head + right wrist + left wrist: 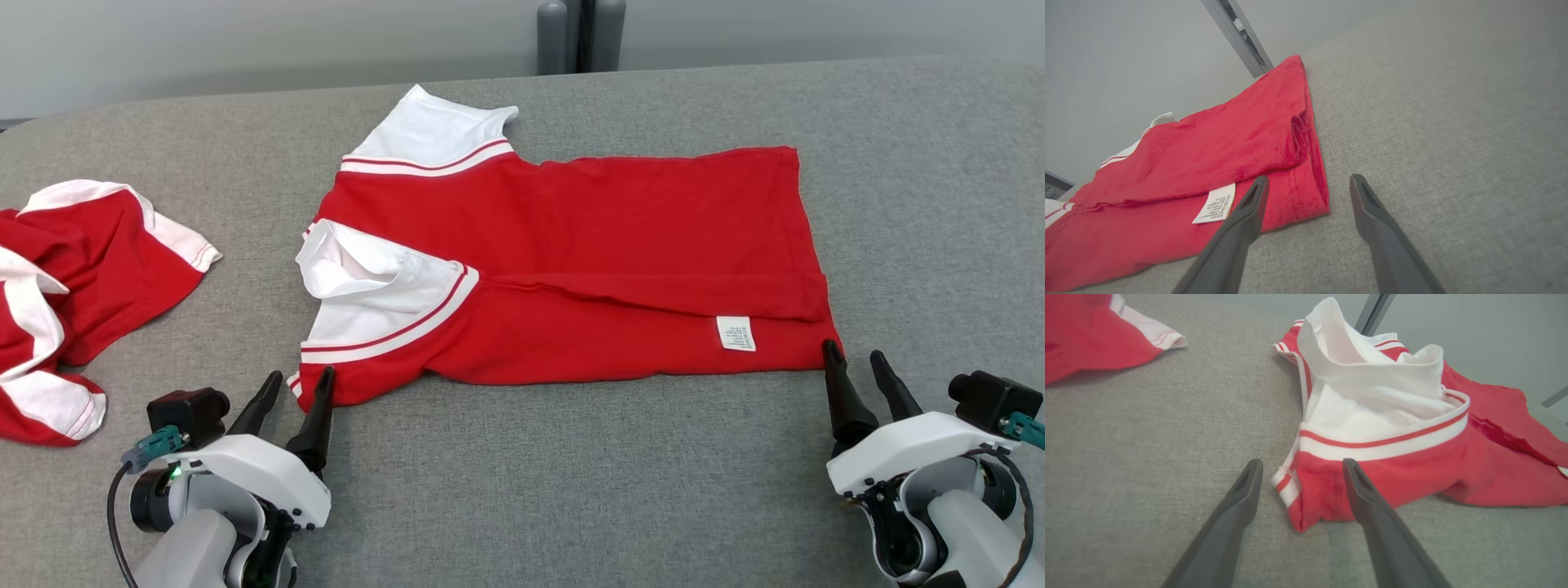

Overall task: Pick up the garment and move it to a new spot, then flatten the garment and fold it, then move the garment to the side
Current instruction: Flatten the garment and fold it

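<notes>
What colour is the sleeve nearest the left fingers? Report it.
White sleeve, thin red stripe bordering the red body; clearest in the left wrist view.

Your left gripper (300, 374) sits low at the near left, its two dark fingers spread apart and leaning inward (toward the middle). Your right gripper (851, 349) mirrors it at the near right, fingers parted too.

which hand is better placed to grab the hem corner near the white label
Right: the right hand sits open at that corner of the garment; the left hand is at the sleeve end.
</notes>
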Robot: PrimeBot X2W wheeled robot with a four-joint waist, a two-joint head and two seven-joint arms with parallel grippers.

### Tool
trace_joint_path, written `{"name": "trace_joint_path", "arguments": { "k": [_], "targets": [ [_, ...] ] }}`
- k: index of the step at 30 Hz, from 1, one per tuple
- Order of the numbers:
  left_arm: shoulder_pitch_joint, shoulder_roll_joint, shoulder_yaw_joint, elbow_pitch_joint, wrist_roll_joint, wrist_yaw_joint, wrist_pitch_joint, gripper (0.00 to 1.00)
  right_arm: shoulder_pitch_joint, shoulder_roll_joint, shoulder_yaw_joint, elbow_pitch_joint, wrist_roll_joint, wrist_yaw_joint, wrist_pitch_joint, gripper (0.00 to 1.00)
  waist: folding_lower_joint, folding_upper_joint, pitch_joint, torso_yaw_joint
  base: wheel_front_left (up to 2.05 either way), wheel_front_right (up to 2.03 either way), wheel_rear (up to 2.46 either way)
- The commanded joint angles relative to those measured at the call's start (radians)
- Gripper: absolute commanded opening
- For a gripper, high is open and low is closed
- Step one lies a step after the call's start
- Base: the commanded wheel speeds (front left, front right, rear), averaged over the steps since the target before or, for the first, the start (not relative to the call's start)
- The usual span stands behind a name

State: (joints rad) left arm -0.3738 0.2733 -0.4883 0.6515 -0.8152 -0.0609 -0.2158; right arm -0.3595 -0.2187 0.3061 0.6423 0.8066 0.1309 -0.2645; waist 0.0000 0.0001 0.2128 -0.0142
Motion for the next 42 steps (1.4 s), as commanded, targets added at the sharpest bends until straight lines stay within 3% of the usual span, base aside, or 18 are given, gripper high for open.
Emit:
{"name": "trace_joint_path", "arguments": {
  "k": [1,16,17,18,19,20,21,22,35,42],
  "targets": [
    [-0.012,0.001,0.005,0.003,-0.01,0.005,-0.002,1.0,-0.015,0.001,0.008,0.02,0.01,0.0,0.0,1.0,0.0,-0.0001,0.003,0.002,0.0,0.0,0.0],
    [-0.043,-0.02,-0.012,0.037,-0.032,-0.001,0.059,1.0,-0.086,0.014,0.066,0.128,0.07,0.0,0.0,1.0,0.0,-0.0001,0.032,0.011,0.0,0.0,0.0],
    [-0.045,-0.022,-0.013,0.038,-0.035,-0.002,0.062,0.95,-0.091,0.016,0.075,0.135,0.076,0.0,0.0,1.0,0.0,-0.0001,0.033,0.01,0.0,0.0,0.0],
    [-0.045,-0.023,-0.014,0.04,-0.036,-0.004,0.063,0.49,-0.096,0.017,0.084,0.141,0.082,0.0,0.001,0.93,0.0,-0.0001,0.034,0.01,0.0,0.0,0.0],
    [-0.045,-0.022,-0.014,0.042,-0.038,-0.005,0.063,0.31,-0.099,0.017,0.09,0.144,0.087,0.0,0.001,0.48,0.0,-0.0001,0.034,0.01,0.0,0.0,0.0],
    [-0.046,-0.021,-0.014,0.043,-0.037,-0.008,0.062,0.05,-0.102,0.017,0.097,0.147,0.093,0.0,0.001,0.34,0.0,-0.0001,0.034,0.01,0.0,0.0,0.0],
    [-0.048,-0.021,-0.015,0.044,-0.038,-0.008,0.06,0.0,-0.105,0.016,0.104,0.15,0.098,0.0,0.001,0.04,0.0,-0.0001,0.033,0.01,0.0,0.0,0.0],
    [-0.049,-0.021,-0.015,0.045,-0.039,-0.009,0.059,0.0,-0.108,0.016,0.11,0.153,0.105,0.0,0.001,0.0,0.0,-0.0001,0.031,0.011,0.0,0.0,0.0],
    [-0.019,-0.018,-0.024,0.055,-0.047,-0.024,0.034,0.0,-0.078,-0.011,0.138,0.144,0.148,0.0,0.0,0.0,0.0,-0.0001,-0.025,0.015,0.0,0.0,0.0],
    [0.068,-0.001,-0.041,0.03,-0.058,-0.029,0.042,0.0,0.02,-0.04,0.128,0.125,0.188,0.0,0.0,0.0,0.0,-0.0001,-0.155,0.031,0.0,0.0,0.0]
  ]
}}
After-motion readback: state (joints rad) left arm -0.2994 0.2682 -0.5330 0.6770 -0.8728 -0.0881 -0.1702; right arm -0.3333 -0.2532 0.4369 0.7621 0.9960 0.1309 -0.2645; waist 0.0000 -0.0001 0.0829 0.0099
